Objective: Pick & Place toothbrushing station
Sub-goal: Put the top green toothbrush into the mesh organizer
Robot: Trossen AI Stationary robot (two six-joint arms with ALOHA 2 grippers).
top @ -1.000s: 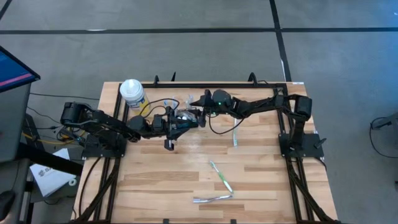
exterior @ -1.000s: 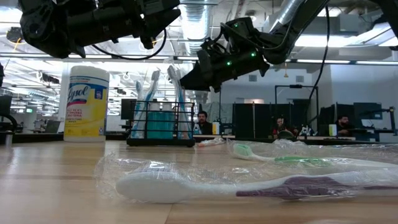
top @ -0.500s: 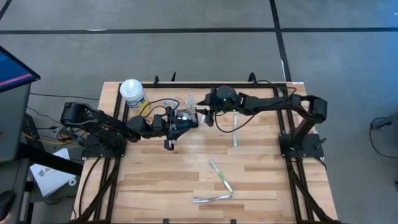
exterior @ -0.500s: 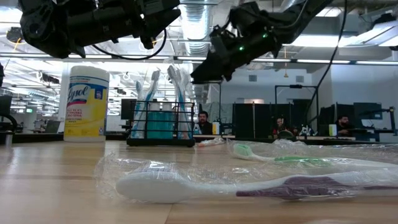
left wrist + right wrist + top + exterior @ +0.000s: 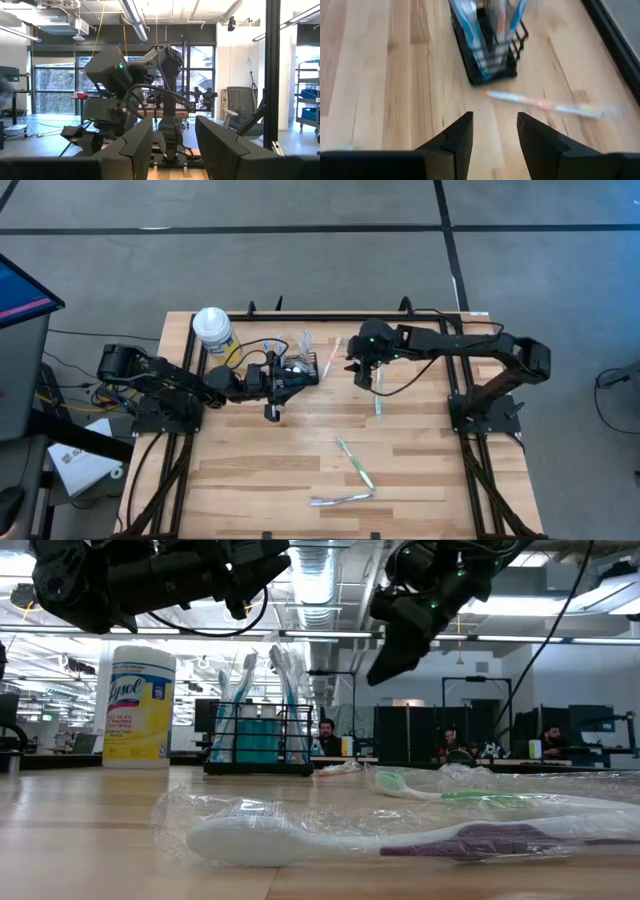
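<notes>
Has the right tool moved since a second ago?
Yes. In the high view the right tool has pulled back from the caddy toward the table's right side.

"Lysol" on yellow wipes canister (image 5: 138, 705); nothing else legible.

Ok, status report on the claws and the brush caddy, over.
Both claws open, empty: left claw above caddy, right claw beside it. Caddy upright on table. Wrapped orange toothbrush lying close by.

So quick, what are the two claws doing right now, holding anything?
Left tool: open, holding nothing, raised above the table near the caddy.
Right tool: open, holding nothing, raised above the table.
</notes>
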